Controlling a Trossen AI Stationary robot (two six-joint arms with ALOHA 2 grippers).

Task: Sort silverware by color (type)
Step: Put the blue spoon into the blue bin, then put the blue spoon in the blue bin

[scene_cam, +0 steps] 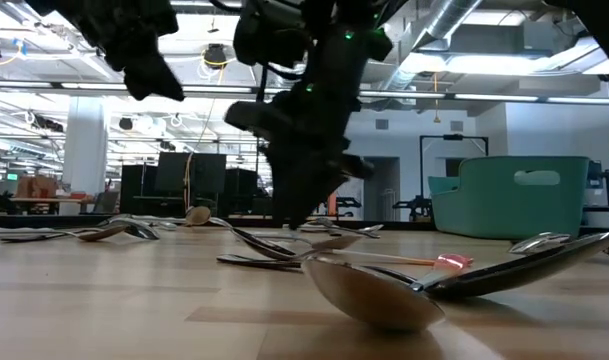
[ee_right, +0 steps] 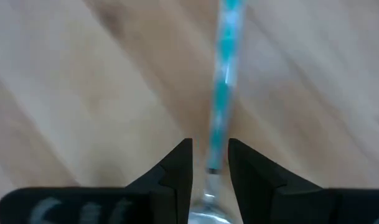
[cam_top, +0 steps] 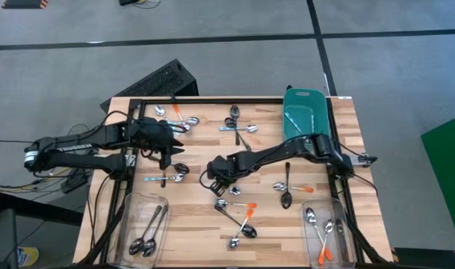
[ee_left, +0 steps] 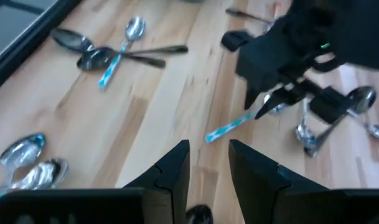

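Observation:
Spoons lie scattered on the wooden table (cam_top: 197, 149): blue-handled ones (cam_top: 161, 178) (cam_top: 231, 128), orange-handled ones (cam_top: 246, 205) and dark ones (cam_top: 287, 190). My right gripper (cam_top: 214, 178) (ee_right: 210, 146) is low at the table's middle, part open around a blue-handled spoon (ee_left: 229, 126). My left gripper (cam_top: 169, 149) (ee_left: 209, 146) hovers raised to its left, fingers close together with nothing between them. My right gripper has the blue-handled spoon's neck (ee_right: 212, 163), where handle meets bowl, unpinched between the two fingers. The shiny bowl (ee_right: 208, 211) lies back between them, and the handle (ee_right: 225, 74) runs out forward along the fingers. Whether the handle's free end (ee_left: 211, 135) rests on the table I cannot tell.
A clear bin (cam_top: 131, 224) at the near left corner holds dark spoons; another (cam_top: 305, 224) at the near right holds orange-handled ones. A teal tub (cam_top: 305, 116) stands at the far right. More spoons (cam_top: 238, 224) lie just near of the right gripper.

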